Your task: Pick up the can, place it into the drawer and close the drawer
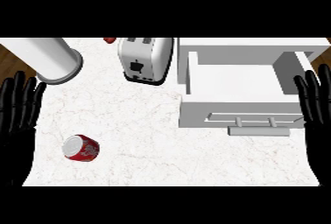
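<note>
A red and white can stands upright on the white marble counter, near the front left. The white drawer at the right stands pulled open, its inside bare, with a grey handle on its front. My left hand rests open at the left edge, fingers up, above and to the left of the can and apart from it. Beside the drawer's right wall, my right hand rests open at the right edge, fingers up. Neither hand holds anything.
A white toaster stands at the back middle, just left of the drawer unit. A tall white cylinder stands at the back left. Something small and red peeks out behind the toaster. Brown floor shows past the counter's corners.
</note>
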`<state>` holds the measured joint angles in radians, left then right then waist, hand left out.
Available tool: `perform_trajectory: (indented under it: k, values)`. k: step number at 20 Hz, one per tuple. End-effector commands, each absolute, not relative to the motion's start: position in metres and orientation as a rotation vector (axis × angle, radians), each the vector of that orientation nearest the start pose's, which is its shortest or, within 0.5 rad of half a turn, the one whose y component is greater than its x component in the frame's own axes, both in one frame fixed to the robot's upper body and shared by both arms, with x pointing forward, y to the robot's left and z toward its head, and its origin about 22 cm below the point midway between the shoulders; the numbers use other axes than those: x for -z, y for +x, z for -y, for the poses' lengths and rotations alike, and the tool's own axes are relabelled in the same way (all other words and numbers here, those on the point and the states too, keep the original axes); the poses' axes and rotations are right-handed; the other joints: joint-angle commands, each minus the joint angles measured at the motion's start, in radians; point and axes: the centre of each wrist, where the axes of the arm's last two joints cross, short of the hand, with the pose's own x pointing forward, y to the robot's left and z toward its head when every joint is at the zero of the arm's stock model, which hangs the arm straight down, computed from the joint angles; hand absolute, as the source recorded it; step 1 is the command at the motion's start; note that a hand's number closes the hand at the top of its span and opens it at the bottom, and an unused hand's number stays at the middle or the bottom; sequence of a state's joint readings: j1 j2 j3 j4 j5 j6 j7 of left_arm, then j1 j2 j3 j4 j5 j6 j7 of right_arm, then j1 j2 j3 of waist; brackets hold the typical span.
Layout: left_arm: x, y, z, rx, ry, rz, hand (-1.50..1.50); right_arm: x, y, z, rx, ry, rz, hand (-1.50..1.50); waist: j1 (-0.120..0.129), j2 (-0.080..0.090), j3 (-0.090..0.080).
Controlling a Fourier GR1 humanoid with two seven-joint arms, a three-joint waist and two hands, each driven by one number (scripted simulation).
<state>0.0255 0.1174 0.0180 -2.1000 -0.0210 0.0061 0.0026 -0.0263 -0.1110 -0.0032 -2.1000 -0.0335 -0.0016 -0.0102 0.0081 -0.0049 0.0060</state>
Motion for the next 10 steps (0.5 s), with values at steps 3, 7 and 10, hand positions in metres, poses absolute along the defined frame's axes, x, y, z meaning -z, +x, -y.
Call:
perform_trajectory:
  k: [3,7,10]
  values:
    - [-0.121,0.162,-0.285,0.076,0.169,2.065,-1.5,-0.127,0.216,0.234,-0.053,-0.037,2.132,-1.5,0.002,0.003,-0.006]
    - [-0.08,0.143,-0.296,-0.173,0.267,1.716,-1.5,-0.097,0.209,0.264,0.061,-0.173,1.859,-1.5,0.013,0.015,-0.008]
    - [-0.094,0.129,-0.297,-0.22,0.269,1.672,-1.5,-0.102,0.207,0.267,0.069,-0.152,1.803,-1.5,0.006,0.004,-0.006]
